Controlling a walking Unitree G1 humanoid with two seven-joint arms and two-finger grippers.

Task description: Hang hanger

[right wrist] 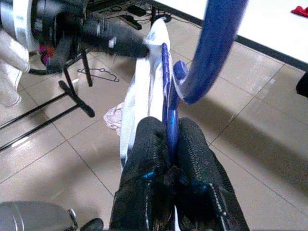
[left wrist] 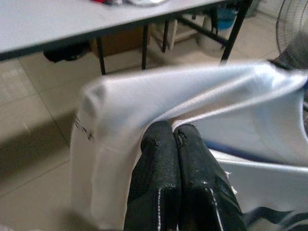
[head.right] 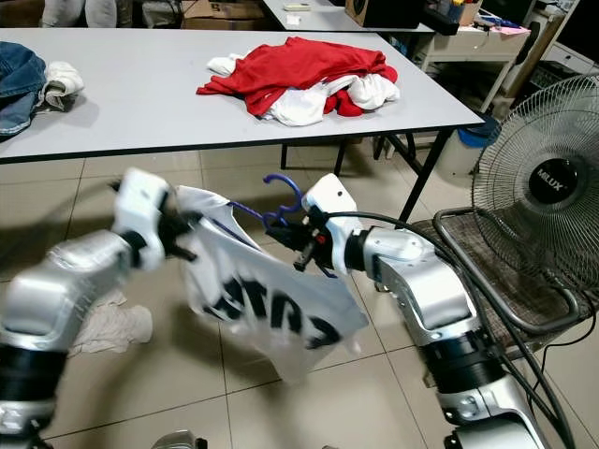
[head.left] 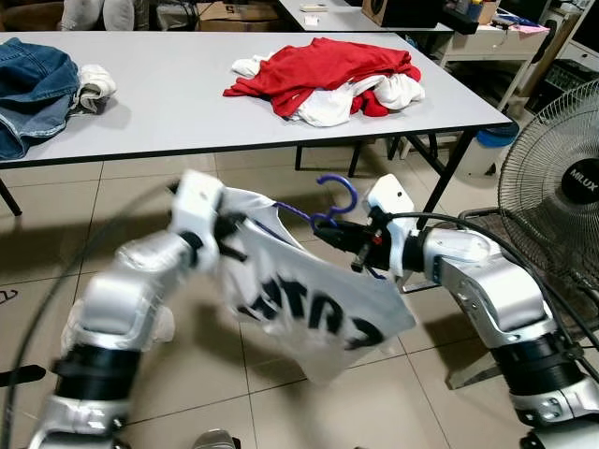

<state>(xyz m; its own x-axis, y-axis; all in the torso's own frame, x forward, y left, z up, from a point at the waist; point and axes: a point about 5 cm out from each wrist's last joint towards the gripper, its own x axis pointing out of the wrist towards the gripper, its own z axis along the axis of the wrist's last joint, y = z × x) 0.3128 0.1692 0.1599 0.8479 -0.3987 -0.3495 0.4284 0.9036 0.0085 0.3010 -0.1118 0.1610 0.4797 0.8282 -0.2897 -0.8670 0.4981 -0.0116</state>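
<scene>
A white T-shirt [head.left: 309, 309] with black lettering hangs between my two arms above the tiled floor, in front of the table. A blue hanger [head.left: 335, 201] pokes out of its neck, hook upward. My right gripper [head.left: 329, 232] is shut on the blue hanger [right wrist: 169, 115] just under the hook. My left gripper [head.left: 239, 227] is shut on the shirt's shoulder fabric; its fingers [left wrist: 175, 163] press together on the white cloth [left wrist: 144, 110].
A grey table [head.left: 187, 112] stands ahead with a red and white clothes pile [head.left: 328, 79] and jeans [head.left: 33, 89]. A standing fan [head.left: 557, 196] is close on the right. A white cloth [head.right: 108, 327] lies on the floor at left.
</scene>
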